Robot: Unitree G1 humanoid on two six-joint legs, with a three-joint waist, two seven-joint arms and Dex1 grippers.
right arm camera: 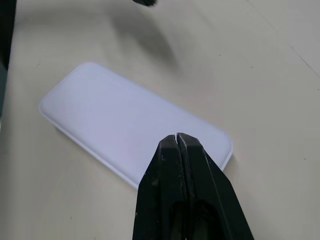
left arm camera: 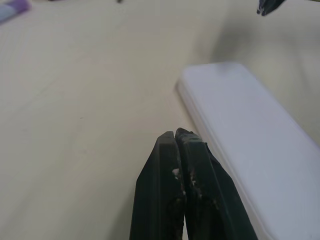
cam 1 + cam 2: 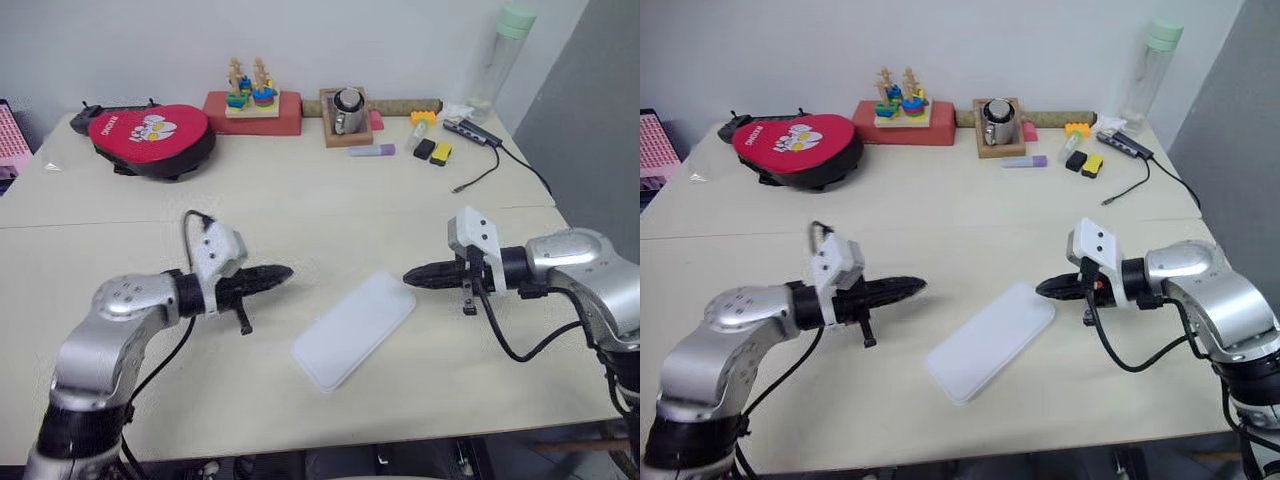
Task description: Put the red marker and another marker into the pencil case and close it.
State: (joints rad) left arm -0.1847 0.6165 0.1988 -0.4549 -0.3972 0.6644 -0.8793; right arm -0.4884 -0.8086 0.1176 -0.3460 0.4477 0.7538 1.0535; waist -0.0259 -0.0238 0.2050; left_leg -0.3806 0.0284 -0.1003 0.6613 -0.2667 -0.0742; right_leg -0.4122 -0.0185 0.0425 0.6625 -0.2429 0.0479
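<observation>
The pencil case [image 3: 354, 329] lies shut on the tabletop [image 3: 300, 210], set diagonally near the front edge, its two halves meeting flush along the rim as far as the wrist views show. No red marker or pink highlighter is visible on the surface, which suggests both are inside.

The left gripper [image 3: 283, 273] hangs above the tabletop just left of the case, fingers pressed together, holding nothing. The right gripper [image 3: 412, 276] hangs just beyond the case's far right corner, fingers likewise pressed together and empty. Neither touches the case.

Judgement: the task looks at or near completion; what remains is confirming the closure. To do this well, one closed gripper should press gently down on the lid near its free long edge, while the other steadies the opposite side so the light case does not skid. Pressure should be vertical, not sideways. Whether the latch is fully seated cannot be told.

A lilac highlighter [image 3: 372, 150] and a red pouch [image 3: 150, 135] sit far back, well clear.
</observation>
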